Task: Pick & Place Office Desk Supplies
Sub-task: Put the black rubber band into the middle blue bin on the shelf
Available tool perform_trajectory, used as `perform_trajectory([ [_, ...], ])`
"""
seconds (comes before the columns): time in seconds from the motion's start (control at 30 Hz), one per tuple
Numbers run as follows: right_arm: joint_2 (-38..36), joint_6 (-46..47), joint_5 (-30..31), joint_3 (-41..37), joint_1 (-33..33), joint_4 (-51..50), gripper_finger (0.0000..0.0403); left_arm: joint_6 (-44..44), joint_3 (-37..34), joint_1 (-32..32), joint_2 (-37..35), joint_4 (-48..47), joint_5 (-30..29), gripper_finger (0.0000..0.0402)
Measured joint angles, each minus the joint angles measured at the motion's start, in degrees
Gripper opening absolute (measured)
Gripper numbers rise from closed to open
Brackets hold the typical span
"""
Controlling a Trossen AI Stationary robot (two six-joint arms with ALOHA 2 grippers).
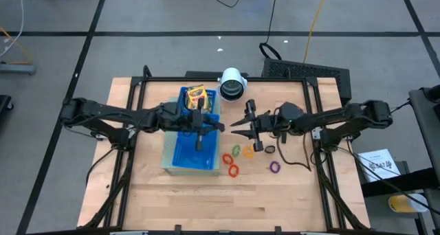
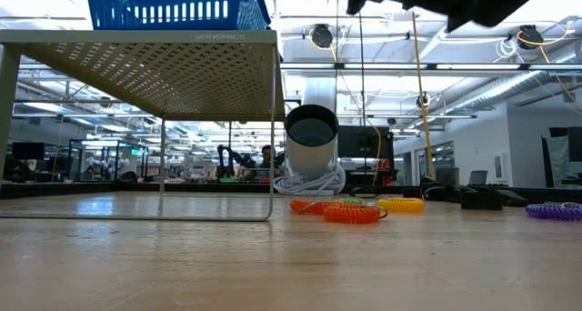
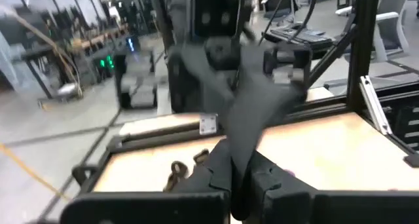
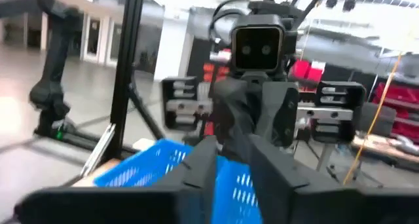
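Above the blue tray, left gripper closed empty; right gripper slightly parted.

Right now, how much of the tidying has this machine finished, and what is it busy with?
Done: a yellow-and-green crayon box lies in the blue tray. In hand: the left gripper, shut, hangs at the tray's right edge, and the right gripper faces it across a small gap; whether either holds something cannot be seen. Left: coloured rings, red, orange, green and purple, plus a black clip, lie on the table.
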Motion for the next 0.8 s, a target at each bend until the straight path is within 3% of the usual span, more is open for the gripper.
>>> perform_trajectory([
  [0.2,-9.6,0.4,0.1,0.1,0.0,-17.0,0.017,-2.0,0.1,-0.6,-7.0,-14.7,-1.8,0.0006],
  [0.4,-14.9,1.9,0.1,0.1,0.0,-28.6,0.0195,-9.3,0.0,-1.1,-12.3,-33.4,-7.0,0.0004],
  [0.53,-15.6,1.7,0.2,0.0,0.0,-30.6,0.0192,-11.6,-0.1,-0.9,-12.2,-38.5,-9.1,0.0018],
  [0.8,-15.3,0.6,0.2,0.0,0.0,-31.6,0.0181,-16.3,-0.1,-0.8,-10.8,-36.2,-11.3,0.0082],
])
